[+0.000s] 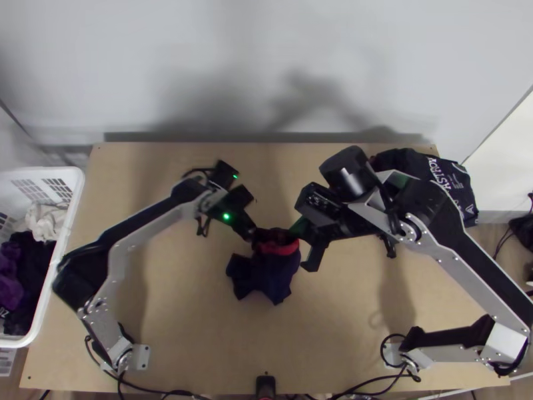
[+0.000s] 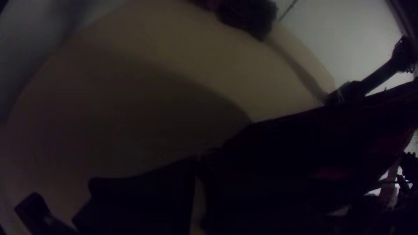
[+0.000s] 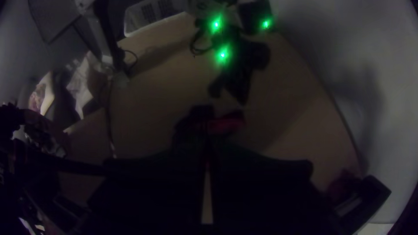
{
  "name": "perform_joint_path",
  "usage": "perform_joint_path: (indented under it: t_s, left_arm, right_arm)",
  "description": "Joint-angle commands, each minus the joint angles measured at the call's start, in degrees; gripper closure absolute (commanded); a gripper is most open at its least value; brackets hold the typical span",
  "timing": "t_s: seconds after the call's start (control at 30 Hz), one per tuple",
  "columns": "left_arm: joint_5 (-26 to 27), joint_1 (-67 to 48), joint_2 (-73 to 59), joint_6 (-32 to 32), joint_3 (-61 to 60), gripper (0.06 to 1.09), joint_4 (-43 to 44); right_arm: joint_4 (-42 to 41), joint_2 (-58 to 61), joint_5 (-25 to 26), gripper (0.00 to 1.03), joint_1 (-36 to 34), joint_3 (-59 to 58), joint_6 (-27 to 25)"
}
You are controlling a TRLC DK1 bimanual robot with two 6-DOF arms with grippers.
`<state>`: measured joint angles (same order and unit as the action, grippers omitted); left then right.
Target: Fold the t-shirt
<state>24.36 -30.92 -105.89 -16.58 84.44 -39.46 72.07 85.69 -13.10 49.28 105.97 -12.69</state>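
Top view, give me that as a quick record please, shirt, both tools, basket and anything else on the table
T-shirt: dark blue with red band, bunched near mid-table, not spread flat
Left tool: shut on shirt's upper edge, left side
Right tool: shut on the same edge, right side
Basket: white, left of table, holding purple, dark and whitish clothes
Other garment: dark, white print, far right corner

light wooden table (image 1: 193, 327), dark printed cloth (image 1: 445, 171) on far right corner
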Motion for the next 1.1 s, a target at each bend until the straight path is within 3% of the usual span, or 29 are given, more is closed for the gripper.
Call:
perform_joint_path:
  t_s: [0.0, 0.17, 0.23, 0.27, 0.37, 0.47, 1.07]
  left_arm:
    - [-0.89, 5.34, 7.54, 2.96, -0.25, 1.0, -1.85]
    - [-0.89, 5.96, 13.43, 2.6, -3.85, 1.04, -1.85]
    - [-0.89, 5.16, 14.04, 2.16, -5.52, 0.99, -1.67]
    - [-0.89, 4.81, 13.78, 2.16, -6.13, 0.89, -1.49]
    - [-0.89, 2.09, 10.96, 1.37, -6.49, 0.37, -0.88]
    - [-0.37, -0.37, 6.66, 1.02, -5.43, 0.13, -0.53]
    - [1.48, -2.22, -9.78, -3.81, -0.25, 0.12, 0.79]
  right_arm:
    - [-0.27, -2.02, -0.7, 1.0, -2.43, -4.81, 0.21]
    - [-0.62, -2.37, -1.22, 1.0, -4.01, -4.81, 0.38]
    - [-0.71, -2.63, -2.01, 1.0, -4.36, -4.81, 0.38]
    - [-0.88, -2.72, -2.28, 1.0, -4.36, -4.81, 0.47]
    - [-1.15, -2.81, -2.54, 1.0, -3.92, -4.9, 0.65]
    - [-1.58, -2.55, -2.98, 1.0, -3.49, -4.55, 0.73]
    - [-1.67, -3.07, -3.68, 1.0, -2.52, -3.49, 0.73]
